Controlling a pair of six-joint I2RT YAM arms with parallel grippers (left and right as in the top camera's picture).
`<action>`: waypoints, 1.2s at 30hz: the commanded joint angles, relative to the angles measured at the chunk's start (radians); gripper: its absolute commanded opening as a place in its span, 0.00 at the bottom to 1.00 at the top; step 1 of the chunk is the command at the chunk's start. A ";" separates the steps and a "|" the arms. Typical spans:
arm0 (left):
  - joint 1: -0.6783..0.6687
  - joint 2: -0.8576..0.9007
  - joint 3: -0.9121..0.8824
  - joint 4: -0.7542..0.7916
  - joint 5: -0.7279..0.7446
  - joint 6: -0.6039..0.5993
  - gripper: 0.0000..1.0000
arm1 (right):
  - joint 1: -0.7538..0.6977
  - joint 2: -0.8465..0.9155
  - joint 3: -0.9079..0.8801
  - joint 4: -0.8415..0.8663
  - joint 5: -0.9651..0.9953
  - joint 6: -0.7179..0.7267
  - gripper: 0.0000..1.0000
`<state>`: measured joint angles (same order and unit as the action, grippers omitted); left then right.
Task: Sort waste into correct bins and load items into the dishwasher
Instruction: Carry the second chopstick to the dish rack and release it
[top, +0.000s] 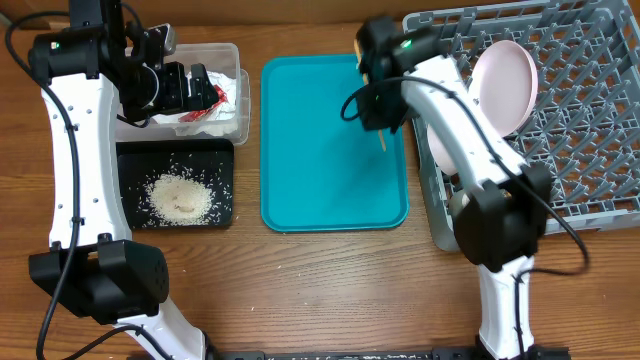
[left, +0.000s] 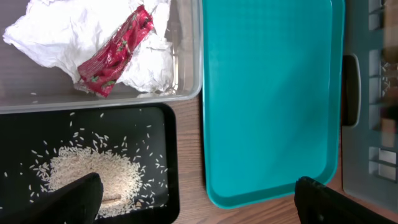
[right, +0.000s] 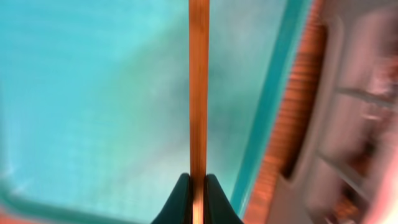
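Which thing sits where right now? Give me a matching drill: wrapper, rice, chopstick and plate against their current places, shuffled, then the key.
Things:
1. red wrapper
2. rice grains
3. chopstick
4. pink plate

Places:
A. in the grey rack
B. clamped in the right gripper
C. in the clear tub, lying on the napkin
D. in the black tray

Pairs: 1-C, 2-D, 3-B, 4-A
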<state>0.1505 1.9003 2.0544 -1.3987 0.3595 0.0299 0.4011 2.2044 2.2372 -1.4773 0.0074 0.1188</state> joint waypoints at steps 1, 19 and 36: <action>-0.005 -0.002 0.020 0.002 -0.004 0.019 1.00 | -0.024 -0.165 0.132 -0.068 0.059 -0.019 0.04; -0.005 -0.002 0.020 0.002 -0.004 0.019 1.00 | -0.227 -0.386 -0.154 -0.217 0.228 -0.068 0.04; -0.005 -0.002 0.020 0.002 -0.004 0.019 1.00 | -0.422 -0.385 -0.555 -0.095 0.227 -0.074 0.11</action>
<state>0.1505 1.9003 2.0544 -1.3987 0.3592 0.0299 0.0021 1.8225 1.7092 -1.5997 0.2253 0.0475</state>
